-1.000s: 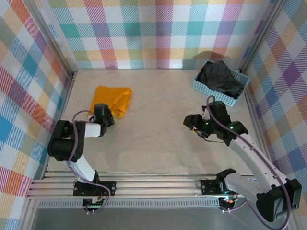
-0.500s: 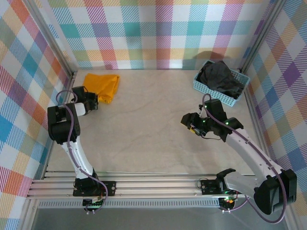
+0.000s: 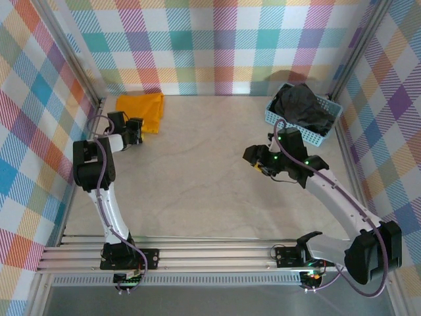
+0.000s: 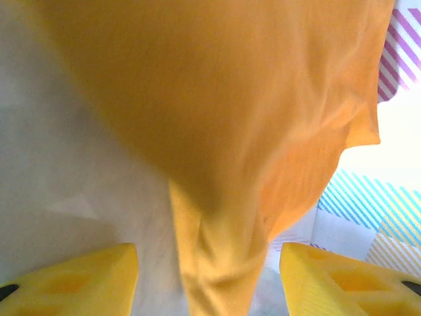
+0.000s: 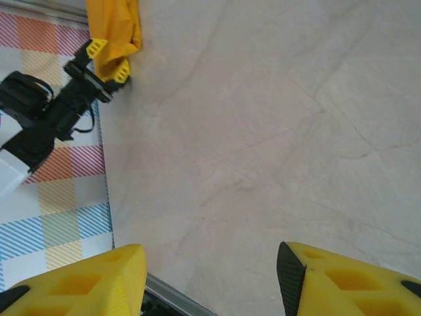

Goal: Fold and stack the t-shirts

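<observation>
The bright orange-yellow t-shirt (image 3: 141, 107) lies bunched in the far left corner of the table. My left gripper (image 3: 135, 128) is at its near edge. In the left wrist view a fold of the orange t-shirt (image 4: 223, 217) runs down between the yellow fingers (image 4: 72, 280), which stand wide apart; the left gripper (image 4: 207, 283) is open. The charcoal-black t-shirt (image 3: 299, 105) is heaped in the light blue basket (image 3: 321, 137) at the back right. My right gripper (image 3: 256, 158) hangs open over bare table, nothing between its fingers (image 5: 329, 283).
Plaid walls close in the table on the left, back and right, and the orange t-shirt (image 5: 113, 29) sits against the back wall. An aluminium rail (image 3: 210, 247) runs along the near edge. The marbled tabletop (image 3: 204, 171) stretches between the two arms.
The left gripper has swung back and left, and the orange t-shirt went with it from mid-left into the far left corner. The right gripper moved slightly toward the back.
</observation>
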`<move>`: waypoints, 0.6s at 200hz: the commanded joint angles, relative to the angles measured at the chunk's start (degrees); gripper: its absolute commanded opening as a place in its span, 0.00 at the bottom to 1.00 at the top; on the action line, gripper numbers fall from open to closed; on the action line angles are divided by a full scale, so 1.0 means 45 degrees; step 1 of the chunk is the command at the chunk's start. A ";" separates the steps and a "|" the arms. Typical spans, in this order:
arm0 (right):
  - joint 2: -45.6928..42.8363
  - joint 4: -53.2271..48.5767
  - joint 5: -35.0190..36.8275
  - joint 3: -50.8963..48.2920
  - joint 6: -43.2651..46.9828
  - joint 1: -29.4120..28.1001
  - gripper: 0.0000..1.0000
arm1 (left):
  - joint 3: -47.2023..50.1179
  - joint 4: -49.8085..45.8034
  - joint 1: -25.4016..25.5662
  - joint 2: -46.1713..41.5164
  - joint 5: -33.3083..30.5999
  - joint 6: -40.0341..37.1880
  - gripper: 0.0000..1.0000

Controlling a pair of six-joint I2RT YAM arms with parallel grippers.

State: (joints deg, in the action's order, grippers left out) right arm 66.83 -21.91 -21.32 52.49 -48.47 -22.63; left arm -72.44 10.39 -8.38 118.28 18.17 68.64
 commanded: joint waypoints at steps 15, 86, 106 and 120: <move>-0.0092 0.0455 -0.0236 0.0022 0.0096 -0.0211 0.55 | 0.1140 -0.0583 0.0261 -0.2649 -0.0253 -0.0010 0.49; -0.4151 0.1817 0.2792 -0.1742 0.0835 -0.0185 1.00 | 0.3805 -0.5261 0.1306 -1.1631 -0.0621 -0.5666 1.00; -0.4567 0.0478 0.3972 -0.1650 0.1117 -0.0185 1.00 | 0.4143 -0.8091 0.1779 -1.3503 -0.2413 -0.6699 1.00; -0.5107 -0.0372 0.5220 -0.1635 0.1544 -0.0202 1.00 | 0.4491 -0.9368 0.1803 -1.4618 -0.3590 -0.6733 1.00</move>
State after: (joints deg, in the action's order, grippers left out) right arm 46.28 -17.76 -8.36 45.74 -45.15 -23.35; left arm -55.96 -14.92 -0.78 57.14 12.10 45.10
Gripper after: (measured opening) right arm 0.996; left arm 0.997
